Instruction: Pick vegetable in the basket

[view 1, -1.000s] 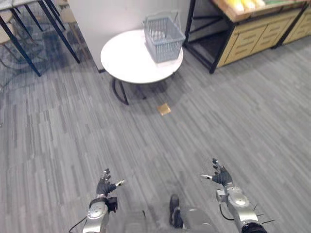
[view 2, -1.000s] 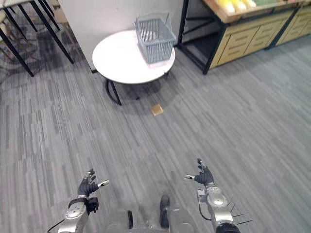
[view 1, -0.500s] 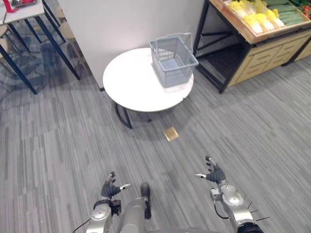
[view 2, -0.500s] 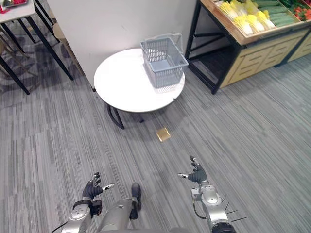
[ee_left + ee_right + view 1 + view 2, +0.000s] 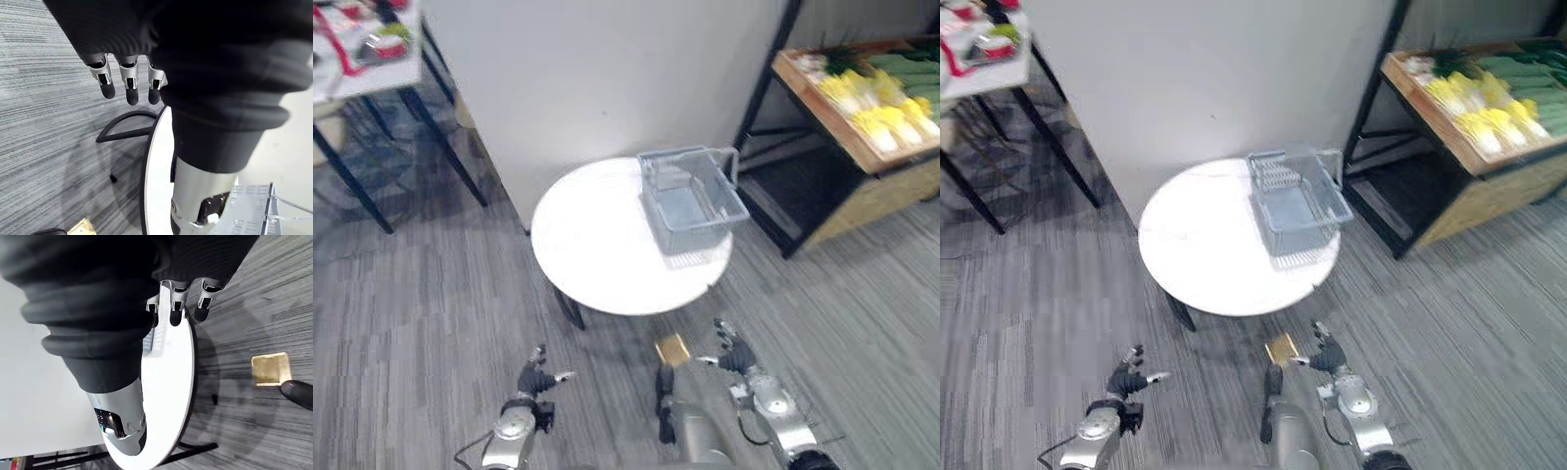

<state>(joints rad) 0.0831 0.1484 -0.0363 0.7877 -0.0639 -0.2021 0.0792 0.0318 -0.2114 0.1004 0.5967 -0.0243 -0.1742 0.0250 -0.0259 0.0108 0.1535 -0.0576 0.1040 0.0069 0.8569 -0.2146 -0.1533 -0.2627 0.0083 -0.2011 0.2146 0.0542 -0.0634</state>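
A grey wire basket (image 5: 691,201) stands on the right part of a round white table (image 5: 597,255) ahead of me; nothing shows inside it. Yellow and green vegetables (image 5: 876,98) lie on a wooden shelf stand at the far right. My left hand (image 5: 534,379) hangs low at the lower left with fingers spread and holds nothing. My right hand (image 5: 734,354) hangs low at the lower right, fingers relaxed and empty, just short of the table's near edge. In the wrist views the fingers (image 5: 127,85) of the left hand and the fingers (image 5: 177,308) of the right hand are straight.
A small tan square (image 5: 673,349) lies on the grey floor by the table's near edge. A white wall (image 5: 607,78) stands behind the table. A dark-legged table (image 5: 362,59) with red and green items is at the far left. The black frame (image 5: 773,127) of the shelf stand is right of the basket.
The whole view has shifted: the table, basket and shelf now sit lower and closer. Both hands stay low, spread and empty.
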